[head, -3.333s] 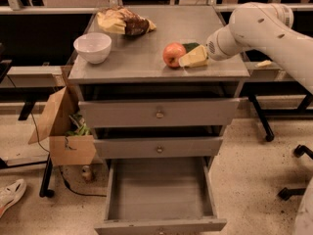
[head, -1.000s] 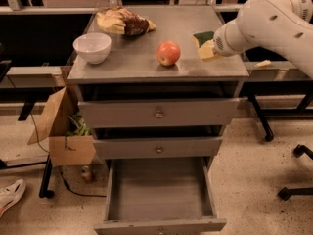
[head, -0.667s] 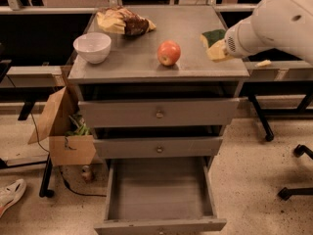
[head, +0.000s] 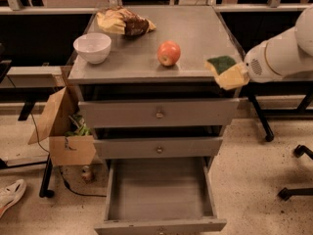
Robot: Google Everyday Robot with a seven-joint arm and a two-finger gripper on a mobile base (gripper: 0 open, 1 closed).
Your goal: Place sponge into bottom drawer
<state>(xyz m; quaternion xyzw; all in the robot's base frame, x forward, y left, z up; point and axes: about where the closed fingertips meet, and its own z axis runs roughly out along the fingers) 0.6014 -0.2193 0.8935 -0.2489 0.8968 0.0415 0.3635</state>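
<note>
The sponge (head: 225, 70), dark green on top with a yellow body, hangs in the air just off the right front corner of the cabinet top. My gripper (head: 241, 72) is shut on the sponge from the right, with the white arm reaching in from the right edge. The bottom drawer (head: 161, 224) is pulled out, and its grey tray is bare. It lies below and to the left of the sponge.
On the cabinet top (head: 195, 28) are a red-orange apple (head: 168, 53), a white bowl (head: 92, 47) and a crumpled snack bag (head: 124, 23). Two upper drawers (head: 159, 112) are closed. A cardboard box (head: 62, 131) stands left of the cabinet. A chair base (head: 296, 173) is at right.
My gripper has carried the sponge from beside the apple to the right and forward, off the cabinet's right front corner. The apple now stands alone.
</note>
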